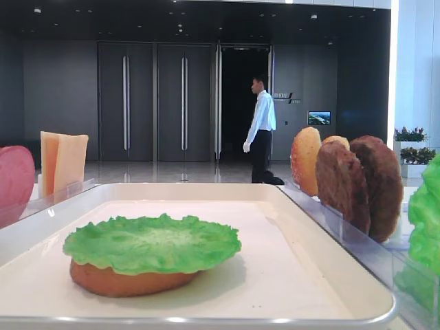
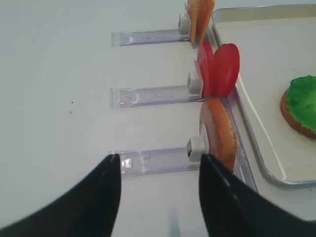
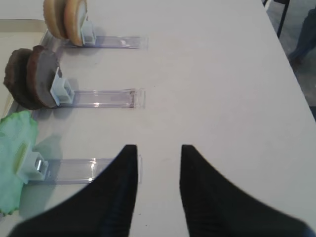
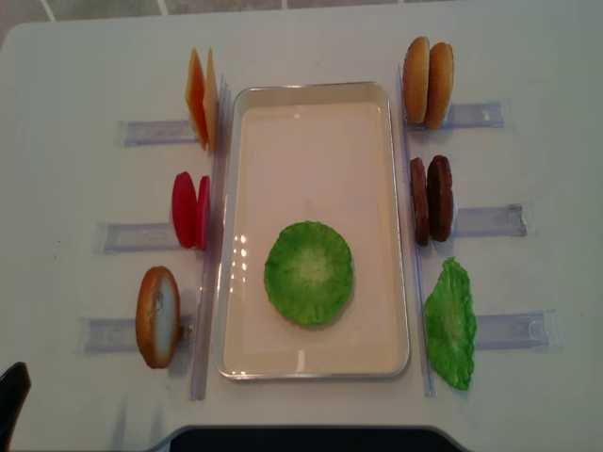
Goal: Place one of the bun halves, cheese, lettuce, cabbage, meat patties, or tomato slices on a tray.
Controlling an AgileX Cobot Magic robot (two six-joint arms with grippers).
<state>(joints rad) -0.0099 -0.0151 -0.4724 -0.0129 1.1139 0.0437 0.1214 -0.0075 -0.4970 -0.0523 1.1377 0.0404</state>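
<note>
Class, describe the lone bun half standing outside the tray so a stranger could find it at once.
Start at the white tray. Along its left side stand cheese, then tomato slices, then the bun half nearest the tray's front corner. It stands alone, golden-brown, while its neighbours stand in pairs.

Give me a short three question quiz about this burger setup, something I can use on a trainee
1. True or false: the lettuce on the tray lies on top of a bun half.
2. What stands in the rack between the cheese and the single bun half? A) meat patties B) tomato slices C) lettuce
3. Fill in: the right hand hovers with its jaws ____ and nothing between them.

Key: 1 true; 2 B, the tomato slices; 3 open.
</note>
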